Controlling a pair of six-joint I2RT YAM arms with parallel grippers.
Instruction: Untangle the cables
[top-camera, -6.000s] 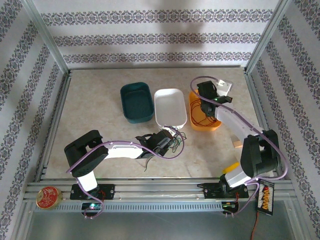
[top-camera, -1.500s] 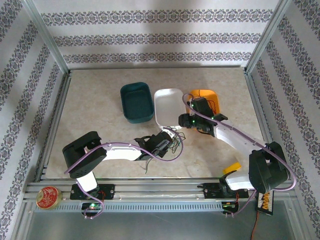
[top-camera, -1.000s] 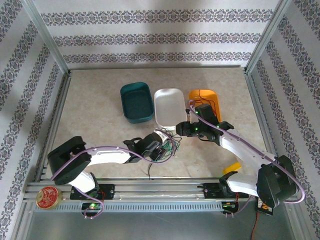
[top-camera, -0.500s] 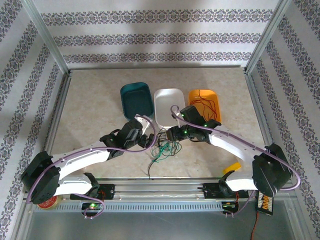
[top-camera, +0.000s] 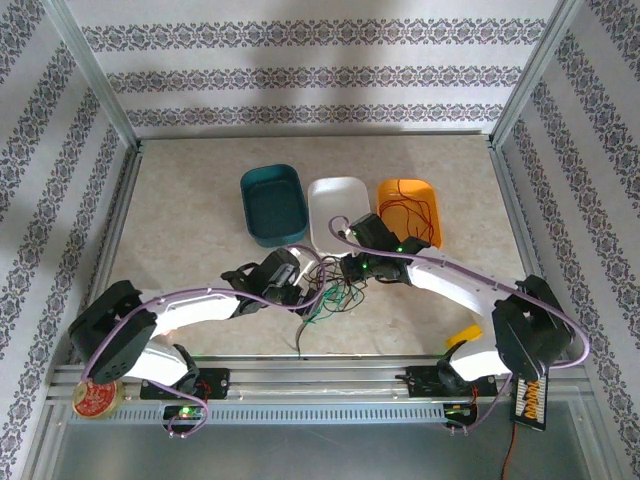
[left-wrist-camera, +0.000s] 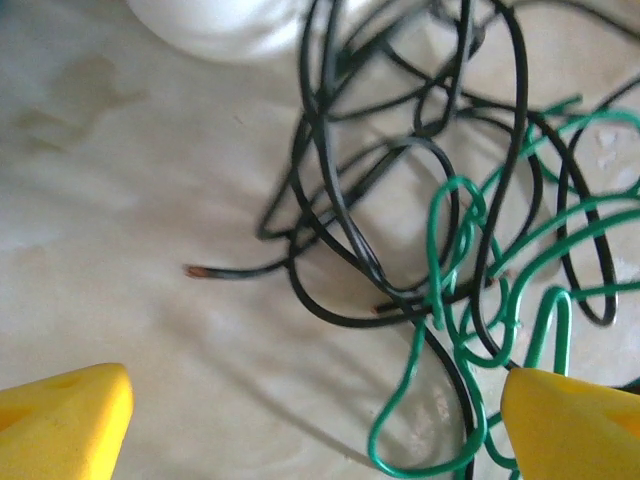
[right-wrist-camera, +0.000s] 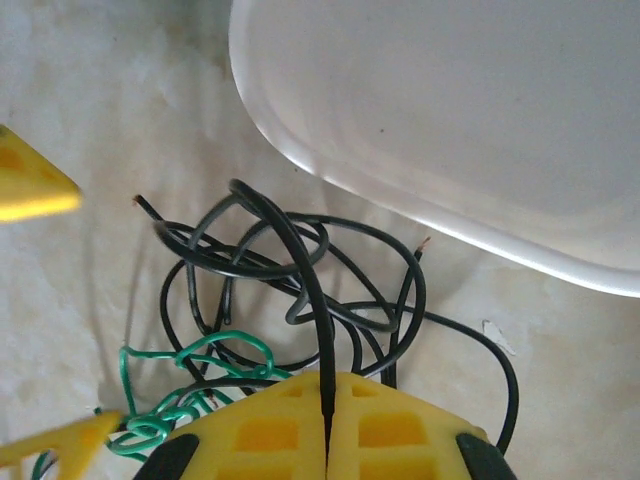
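My right pincer (right-wrist-camera: 328, 418) clamped on black cable (right-wrist-camera: 300, 250) beside white tray (right-wrist-camera: 450, 120); left pincer (left-wrist-camera: 315, 420) gaping. Lift slowly; left pins green cable (left-wrist-camera: 436, 260).

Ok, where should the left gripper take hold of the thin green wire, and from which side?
Take the thin green wire at its near loop, which juts out of the knot of black wires toward the open left gripper. Come straight down, fingers astride one strand: probably the least crossed part there.
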